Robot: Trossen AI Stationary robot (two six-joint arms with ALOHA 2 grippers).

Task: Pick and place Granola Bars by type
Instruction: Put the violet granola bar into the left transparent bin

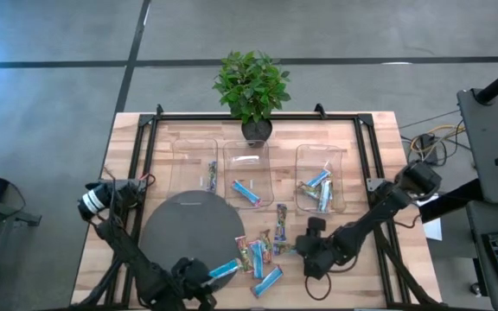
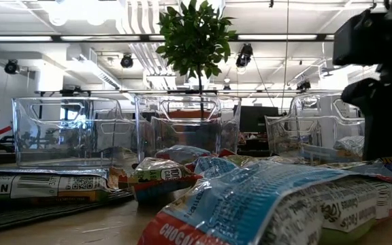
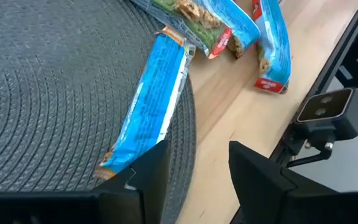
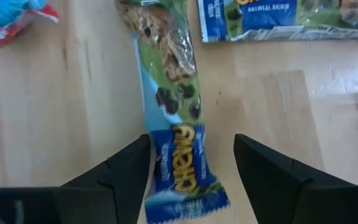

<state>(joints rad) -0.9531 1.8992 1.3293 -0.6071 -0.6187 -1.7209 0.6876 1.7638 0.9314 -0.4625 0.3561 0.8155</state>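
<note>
Right end effector [image 4: 191, 162], fingers spread, straddles a blue-green foil-wrapped granola bar [image 4: 176, 124] lying flat on the wooden counter [image 4: 61, 106]. Light, crinkly, slippery: pinch mid-length. Left end effector [image 3: 194, 165], spread, hovers beside a blue bar [image 3: 151, 102].

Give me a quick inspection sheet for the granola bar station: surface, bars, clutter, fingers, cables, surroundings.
Surface: wooden table, round dark mat at front left.
Job's things: loose granola bars at front centre; more in three clear trays.
Clutter: potted plant at back edge.
Grippers: left gripper fingers open beside a blue bar on the mat edge; right gripper fingers open around a green-blue bar.
Cables: bundle off the right edge.
Surroundings: grey floor, equipment at right.
</note>
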